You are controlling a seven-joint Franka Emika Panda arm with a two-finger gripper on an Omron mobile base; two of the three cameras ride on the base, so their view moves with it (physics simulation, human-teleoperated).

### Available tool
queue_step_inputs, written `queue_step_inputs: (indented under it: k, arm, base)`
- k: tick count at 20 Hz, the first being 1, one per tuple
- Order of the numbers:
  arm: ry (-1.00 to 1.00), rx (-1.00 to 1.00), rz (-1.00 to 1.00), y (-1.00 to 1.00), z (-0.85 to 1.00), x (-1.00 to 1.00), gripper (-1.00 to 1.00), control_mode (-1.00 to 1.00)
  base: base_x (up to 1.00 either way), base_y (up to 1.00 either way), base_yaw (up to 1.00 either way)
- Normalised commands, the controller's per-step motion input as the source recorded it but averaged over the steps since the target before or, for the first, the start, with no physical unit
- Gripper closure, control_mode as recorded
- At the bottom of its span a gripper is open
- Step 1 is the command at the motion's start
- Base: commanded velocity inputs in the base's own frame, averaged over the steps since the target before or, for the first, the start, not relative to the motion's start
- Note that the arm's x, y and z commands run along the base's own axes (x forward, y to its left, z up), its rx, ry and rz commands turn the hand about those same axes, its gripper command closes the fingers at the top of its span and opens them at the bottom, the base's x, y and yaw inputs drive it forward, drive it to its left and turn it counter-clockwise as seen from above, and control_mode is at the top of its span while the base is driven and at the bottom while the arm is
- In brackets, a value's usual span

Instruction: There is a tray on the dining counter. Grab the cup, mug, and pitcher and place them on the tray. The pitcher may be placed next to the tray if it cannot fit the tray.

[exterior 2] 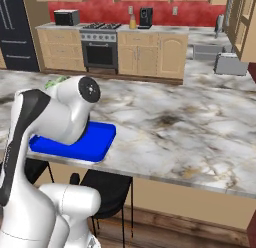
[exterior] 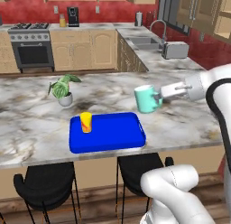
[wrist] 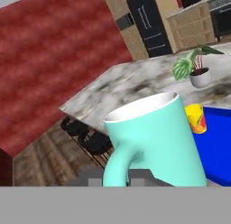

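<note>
While the gripper [exterior: 159, 96] is closed on its handle, the mug [exterior: 147, 99] hangs upright in the air, above the dining counter [exterior: 189, 123] and just off the right end of the tray [exterior: 113, 137]. Beyond the mug in the hand view, the cup [wrist: 196, 119] stands upright on the tray's far left part. Farther back on the counter stands a potted plant [exterior: 63, 89]. The pitcher [exterior: 62, 21] sits well away on the rear worktop beside the coffee machine [exterior: 73, 16].
</note>
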Motion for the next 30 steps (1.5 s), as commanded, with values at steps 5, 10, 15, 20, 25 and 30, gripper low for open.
queue_step_inputs:
  k: [5, 10, 15, 20, 25, 30]
  arm:
    - [0.01, 0.0, 0.3, 0.05, -0.32, 0.0, 1.0, -1.0]
    - [0.0, 0.04, 0.26, 0.14, -0.53, 0.0, 1.0, -1.0]
    - [-0.02, 0.16, 0.21, 0.01, -0.54, 0.0, 1.0, -1.0]
    - [-0.06, 0.15, 0.18, 0.01, -0.43, 0.0, 1.0, -1.0]
    - [-0.11, 0.01, 0.04, 0.08, -0.16, 0.09, 1.0, -1.0]
    - [-0.04, 0.0, 0.0, 0.23, -0.06, 0.35, 1.0, -1.0]
  base:
    - [0.0, 0.0, 0.0]
    - [0.0, 0.0, 0.0]
    - [0.0, 0.0, 0.0]
    - [0.0, 0.0, 0.0]
    - [0.0, 0.0, 0.0]
    - [0.0, 0.0, 0.0]
